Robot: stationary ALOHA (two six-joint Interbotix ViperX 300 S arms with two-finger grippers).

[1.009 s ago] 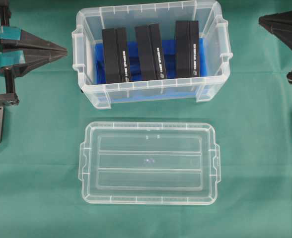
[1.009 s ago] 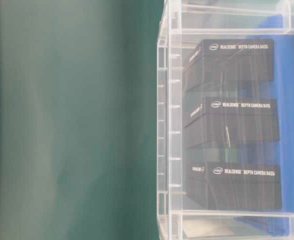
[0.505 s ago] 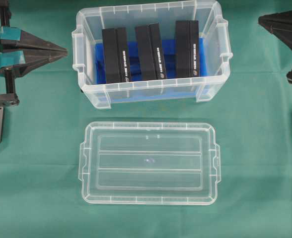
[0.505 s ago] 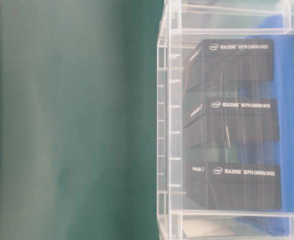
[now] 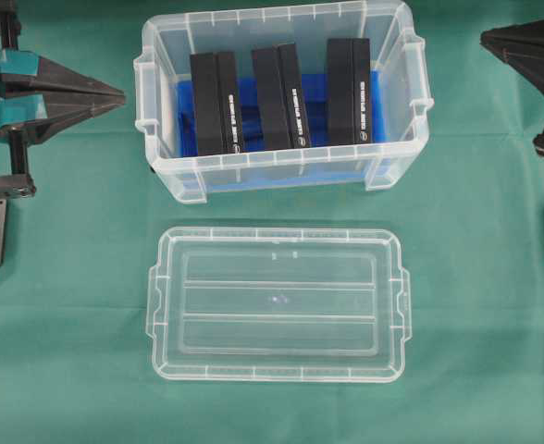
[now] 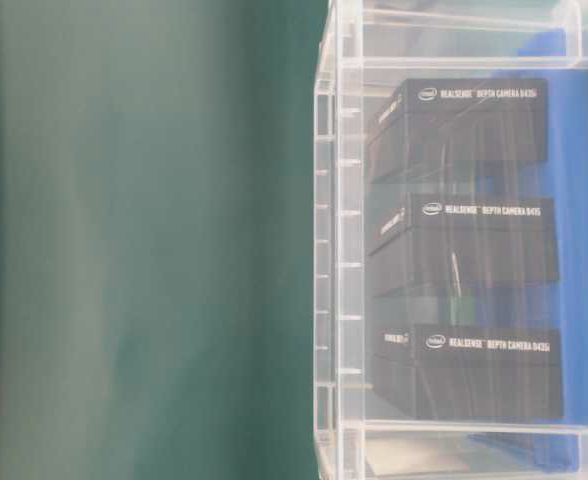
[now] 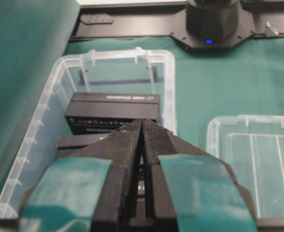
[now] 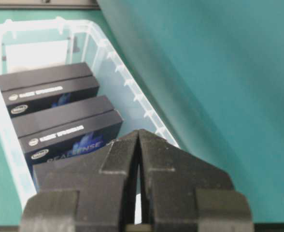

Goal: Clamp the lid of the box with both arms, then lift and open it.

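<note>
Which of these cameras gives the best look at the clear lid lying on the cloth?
The overhead view: the whole lid shows, flat in front of the box. The left wrist view catches only one end; the table-level and right wrist views miss it.

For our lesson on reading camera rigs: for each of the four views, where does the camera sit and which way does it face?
Overhead: above, looking down on box, lid, left gripper.
Table-level: low, image rotated, against box wall; no robot.
Left wrist: behind shut left gripper, facing box.
Right wrist: behind shut right gripper, facing box.
Every view shows the black blocks.
</note>
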